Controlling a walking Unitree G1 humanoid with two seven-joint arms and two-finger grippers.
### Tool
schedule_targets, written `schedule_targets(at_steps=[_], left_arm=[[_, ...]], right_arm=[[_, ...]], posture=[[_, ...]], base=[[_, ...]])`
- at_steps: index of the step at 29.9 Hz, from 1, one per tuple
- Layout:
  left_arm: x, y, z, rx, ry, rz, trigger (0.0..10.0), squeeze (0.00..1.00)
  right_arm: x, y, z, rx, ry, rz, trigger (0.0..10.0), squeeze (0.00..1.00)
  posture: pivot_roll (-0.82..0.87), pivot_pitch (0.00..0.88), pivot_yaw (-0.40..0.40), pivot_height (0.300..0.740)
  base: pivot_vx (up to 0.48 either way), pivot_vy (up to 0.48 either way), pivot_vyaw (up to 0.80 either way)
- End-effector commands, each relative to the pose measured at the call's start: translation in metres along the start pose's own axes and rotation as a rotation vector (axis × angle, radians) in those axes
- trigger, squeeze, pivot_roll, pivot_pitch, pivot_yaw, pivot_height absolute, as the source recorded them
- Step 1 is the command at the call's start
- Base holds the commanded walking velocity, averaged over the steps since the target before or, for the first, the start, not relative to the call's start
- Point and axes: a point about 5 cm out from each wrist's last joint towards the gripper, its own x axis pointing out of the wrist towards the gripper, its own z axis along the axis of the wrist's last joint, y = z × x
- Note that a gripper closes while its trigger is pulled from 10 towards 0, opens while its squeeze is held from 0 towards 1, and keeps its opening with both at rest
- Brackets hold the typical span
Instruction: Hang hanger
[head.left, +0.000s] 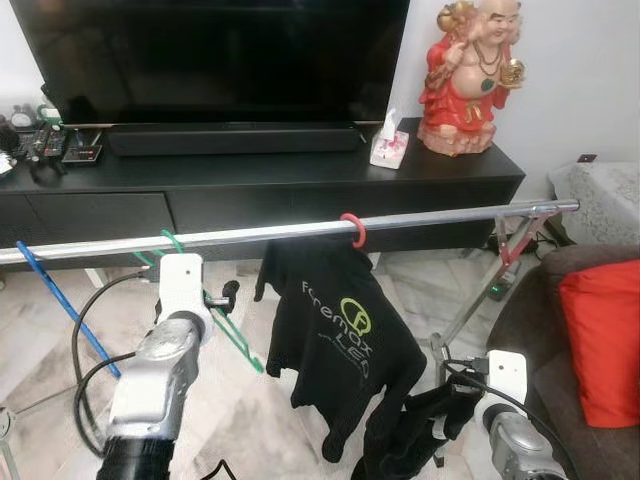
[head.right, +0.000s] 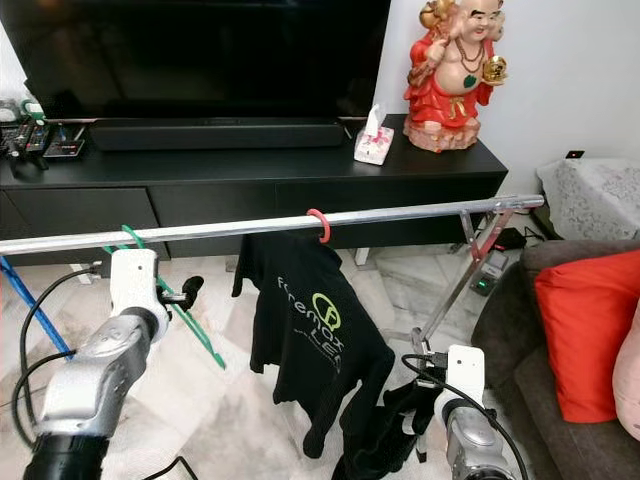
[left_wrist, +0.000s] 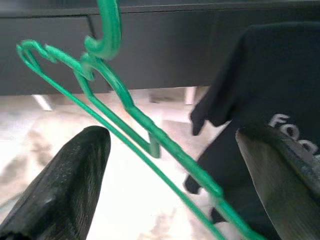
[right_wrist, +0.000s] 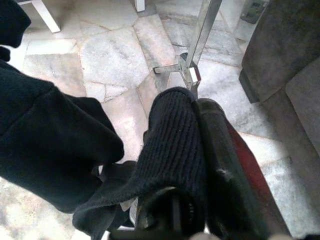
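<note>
green hanger (head.left: 232, 335), black T-shirt (head.left: 335, 345), red cushion (head.left: 603, 340)

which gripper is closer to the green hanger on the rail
Left. The left gripper is open right at the green hanger hooked on the rail; the right gripper is low by the sofa, holding dark cloth.

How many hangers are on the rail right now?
3: a green hanger hooked at the left by the left gripper, a red hanger mid-rail carrying the black T-shirt, and a blue hanger at the far left. Others could be hidden.
</note>
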Motion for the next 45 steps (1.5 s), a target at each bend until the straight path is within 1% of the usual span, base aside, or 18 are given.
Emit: schedule_targets(at_steps=[1,2,3,4,5,6,7,8,14,34,44,45], left_arm=[[0.002,0.000,0.001,0.045,0.005,0.051,10.0,0.00],[0.002,0.001,0.000,0.064,0.007,0.065,10.0,0.00],[0.002,0.003,-0.002,0.084,0.013,0.082,9.1,0.00],[0.002,0.003,-0.002,0.086,0.016,0.087,9.1,0.00],[0.002,0.004,-0.003,0.086,0.019,0.091,4.9,0.00],[0.001,0.005,-0.004,0.094,0.020,0.100,4.3,0.00],[0.001,0.005,-0.004,0.096,0.021,0.103,4.3,0.00],[0.001,0.005,-0.004,0.097,0.020,0.106,0.0,0.00],[0.000,0.007,0.001,0.093,0.004,0.115,0.0,0.00],[-0.002,0.005,-0.002,0.061,0.015,0.089,0.0,0.00],[-0.005,-0.003,-0.005,-0.016,0.011,0.000,0.0,0.00],[-0.007,-0.003,-0.008,-0.039,0.015,-0.016,0.0,0.00]], right_arm=[[0.001,-0.003,0.003,0.009,-0.010,-0.009,10.0,0.00],[0.001,-0.003,0.003,0.010,-0.010,-0.008,10.0,0.00],[0.001,-0.002,0.003,0.009,-0.009,-0.007,10.0,0.00],[0.001,-0.002,0.003,0.009,-0.009,-0.007,10.0,0.00],[0.001,-0.002,0.003,0.009,-0.009,-0.007,10.0,0.00],[0.001,-0.002,0.003,0.010,-0.010,-0.007,10.0,0.00],[0.001,-0.002,0.003,0.010,-0.010,-0.007,10.0,0.00],[0.001,-0.002,0.003,0.010,-0.010,-0.007,10.0,0.00],[0.001,-0.004,0.004,0.010,-0.010,-0.012,10.0,0.00],[0.001,-0.006,0.005,0.007,-0.013,-0.019,10.0,0.00],[0.001,-0.007,0.007,0.005,-0.021,-0.019,10.0,0.00],[0.001,-0.007,0.008,0.002,-0.023,-0.018,10.0,0.00]], posture=[[0.05,0.000,-0.077,0.716],[0.05,0.000,-0.079,0.716],[0.05,0.000,-0.079,0.716],[0.06,0.000,-0.079,0.716],[0.06,0.000,-0.079,0.716],[0.06,0.000,-0.080,0.716],[0.06,0.000,-0.080,0.716],[0.06,0.000,-0.080,0.716],[0.06,0.000,-0.080,0.716],[0.06,0.000,-0.081,0.716],[0.05,0.000,-0.080,0.716],[0.05,0.000,-0.080,0.716]], base=[[0.000,0.000,0.00],[0.000,0.000,0.00],[0.000,0.000,0.00],[0.000,0.000,0.00],[0.000,0.000,0.00],[0.000,0.000,0.00],[0.000,0.000,0.00],[0.000,0.000,0.00],[0.000,0.000,0.00],[0.000,0.000,0.00],[0.000,0.000,0.00],[0.000,0.000,0.00]])
